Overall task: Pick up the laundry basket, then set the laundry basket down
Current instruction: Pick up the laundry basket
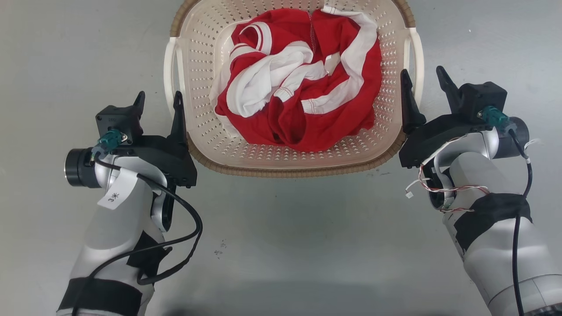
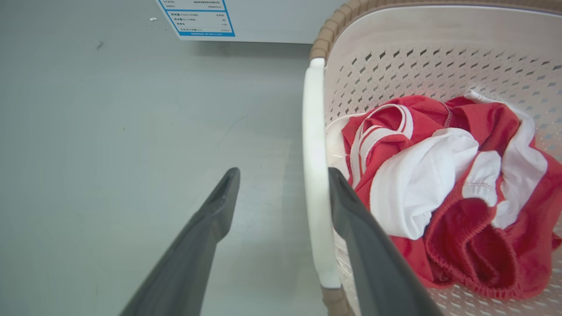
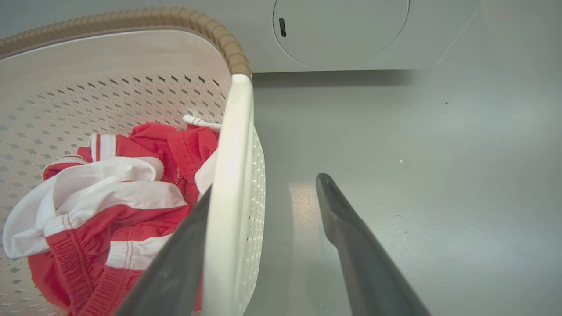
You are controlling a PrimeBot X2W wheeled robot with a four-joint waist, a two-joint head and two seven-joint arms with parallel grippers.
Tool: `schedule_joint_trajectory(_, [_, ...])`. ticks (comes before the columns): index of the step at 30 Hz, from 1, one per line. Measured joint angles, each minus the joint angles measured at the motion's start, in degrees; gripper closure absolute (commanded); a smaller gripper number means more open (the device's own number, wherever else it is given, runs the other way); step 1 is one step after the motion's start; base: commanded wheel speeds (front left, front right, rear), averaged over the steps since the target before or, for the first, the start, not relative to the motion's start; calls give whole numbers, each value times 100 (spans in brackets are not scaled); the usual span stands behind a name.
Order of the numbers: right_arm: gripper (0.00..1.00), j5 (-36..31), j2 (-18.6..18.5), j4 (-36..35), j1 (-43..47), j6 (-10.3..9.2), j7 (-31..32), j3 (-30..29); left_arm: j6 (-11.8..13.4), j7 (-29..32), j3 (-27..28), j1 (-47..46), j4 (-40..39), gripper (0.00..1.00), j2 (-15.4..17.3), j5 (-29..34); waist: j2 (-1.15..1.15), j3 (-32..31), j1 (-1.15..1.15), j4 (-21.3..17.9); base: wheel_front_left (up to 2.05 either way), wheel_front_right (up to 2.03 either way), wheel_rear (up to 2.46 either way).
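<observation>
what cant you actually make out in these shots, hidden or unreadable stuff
- Head view: the far rim of the basket is cut off by the top edge.
- Head view: the basket's floor is mostly covered by the red and white clothes.
- Left wrist view: the label has print too small to read and is cut by the top edge.
- Right wrist view: the right pincer has its inner fingertip hidden behind the white handle.
</observation>
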Motion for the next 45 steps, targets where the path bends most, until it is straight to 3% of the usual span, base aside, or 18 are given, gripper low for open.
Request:
schedule_joint_trajectory(10, [0, 131, 14, 301, -266, -8, 48, 136, -53, 1, -109, -261, 339, 0, -4, 0, 0, 169, -1, 16, 0, 0, 0])
schedule_joint_trajectory(26, [0, 708, 13, 378, -439, -105, 99, 834, -100, -2, -325, -614, 726, 0, -48, -166, 0, 259, 0, 150, 0, 0, 0])
schedule_joint_trajectory(28, [4, 765, 12, 378, -440, -116, 101, 925, -100, -3, -376, -631, 740, 0, -42, -216, 0, 258, -1, 150, 0, 0, 0])
schedule_joint_trajectory(31, [7, 872, 13, 375, -447, -162, 102, 1057, -100, -3, -478, -680, 773, 10, -36, -358, 0, 253, 0, 144, 0, 0, 0])
schedule_joint_trajectory(38, [18, 1095, 12, 375, -479, -220, 126, 1298, -101, -12, -680, -702, 821, 45, -36, -515, 0, 239, 0, 111, 0, 0, 0])
schedule_joint_trajectory(40, [30, 1140, 11, 378, -503, -267, 131, 1354, -101, -15, -730, -709, 836, 50, -35, -539, 0, 235, 0, 100, 0, 0, 0])
schedule_joint_trajectory(41, [30, 1170, 7, 380, -512, -279, 145, 1380, -101, -21, -753, -711, 842, 50, -35, -561, 0, 234, 0, 94, 0, 0, 0])
schedule_joint_trajectory(43, [47, 1247, -11, 385, -519, -312, 145, 1429, -101, -29, -803, -717, 857, 53, -26, -591, 0, 231, 0, 83, 0, 0, 0])
schedule_joint_trajectory(45, [55, 1316, -26, 393, -530, -318, 145, 1480, -101, -29, -873, -738, 884, 57, -23, -648, 0, 230, 0, 74, 0, 0, 0])
